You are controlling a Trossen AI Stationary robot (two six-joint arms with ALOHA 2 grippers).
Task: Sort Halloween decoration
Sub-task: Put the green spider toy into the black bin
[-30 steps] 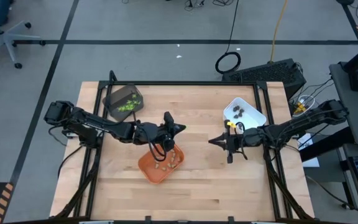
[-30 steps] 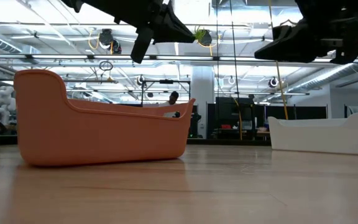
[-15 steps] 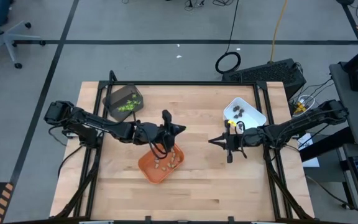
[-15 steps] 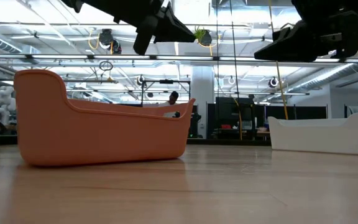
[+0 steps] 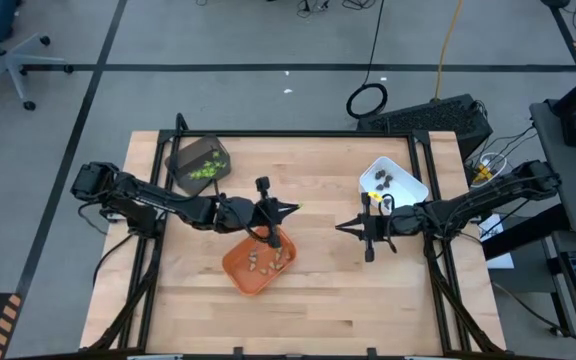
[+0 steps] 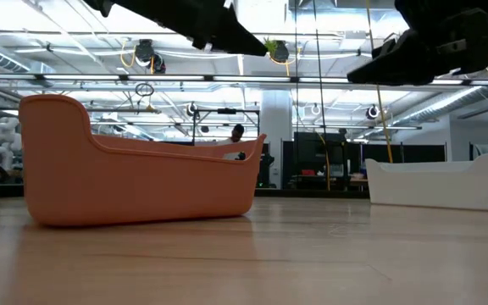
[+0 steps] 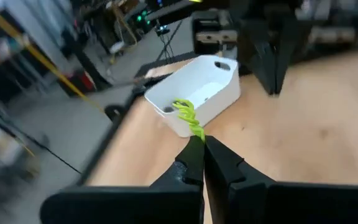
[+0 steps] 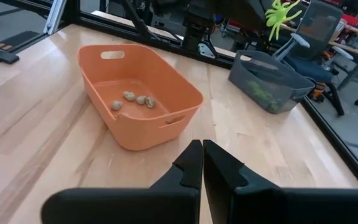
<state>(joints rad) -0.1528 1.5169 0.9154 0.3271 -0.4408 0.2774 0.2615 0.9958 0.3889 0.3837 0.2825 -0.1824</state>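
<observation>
My left gripper (image 5: pixel 290 208) hangs above the far right corner of the orange tray (image 5: pixel 258 262), shut on a lime-green, leggy decoration piece (image 7: pixel 187 116). That piece also shows in the low view (image 6: pixel 274 48) and in the right wrist view (image 8: pixel 282 12). Several tan-grey pieces (image 8: pixel 132 99) lie on the orange tray's floor. Lime-green pieces (image 5: pixel 204 170) lie in the dark grey tray (image 5: pixel 196 158), and dark brown pieces (image 5: pixel 382 180) lie in the white tray (image 5: pixel 393 183). My right gripper (image 5: pixel 339 227) is shut, holds nothing, and hovers between the orange and white trays. My left gripper pinches the lime-green piece by its lower end (image 7: pixel 196 132) between the free ends of its two fingers (image 7: pixel 191 152). The piece sticks out beyond the fingertips, lifted clear of the table and trays.
The three trays stand apart on the wooden table (image 5: pixel 328 300): dark grey at the far left, white at the far right, orange near the middle. A black frame (image 5: pixel 298 134) runs along the table's edges. Bare wood lies along the near side.
My left gripper has turned about its own axis while staying above the orange tray's far right corner. It has kept the lime-green piece between its fingertips.
</observation>
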